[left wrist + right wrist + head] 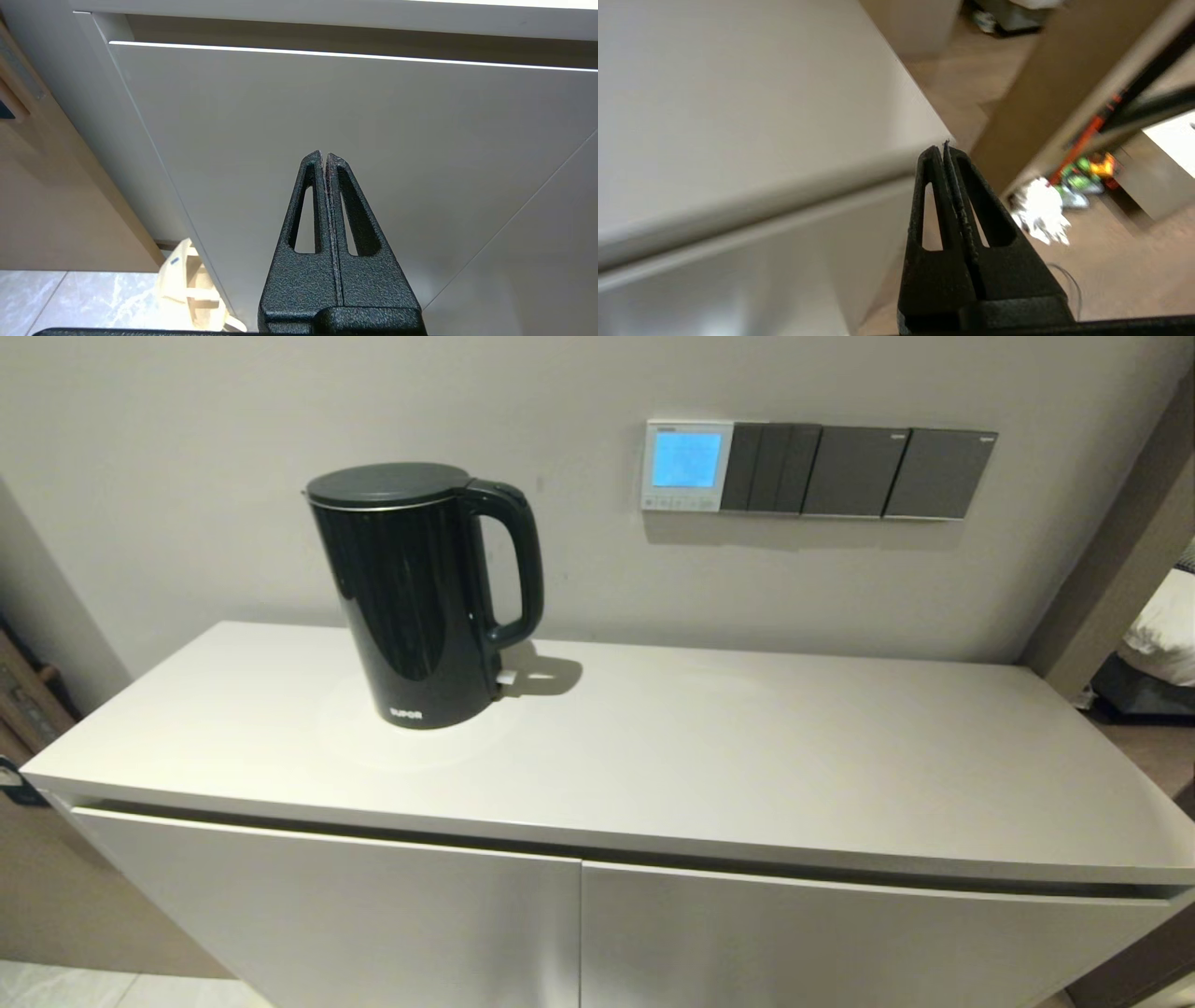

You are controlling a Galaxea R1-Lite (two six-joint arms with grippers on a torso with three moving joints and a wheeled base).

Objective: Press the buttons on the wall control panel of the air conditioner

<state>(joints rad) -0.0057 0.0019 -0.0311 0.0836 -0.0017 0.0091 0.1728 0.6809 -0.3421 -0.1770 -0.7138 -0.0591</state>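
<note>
We can see the wall control panel up on the wall, above the back of the white counter. Its screen glows blue. The buttons sit in a tiny row along its bottom edge, just under the screen. Dark grey switch plates touch its right side, so a press has to land on the white part only.

Our left gripper is down low in front of the cabinet door, with its fingers pressed tight together and holding nothing. Our right gripper is low too, by the counter's right corner, and its fingers are also closed with nothing in them. We think closed fingers make one thin tip, good for poking a small button.

A black kettle stands on the counter to the left of the panel. The right side looks like the easier way up. No button is being touched yet.
</note>
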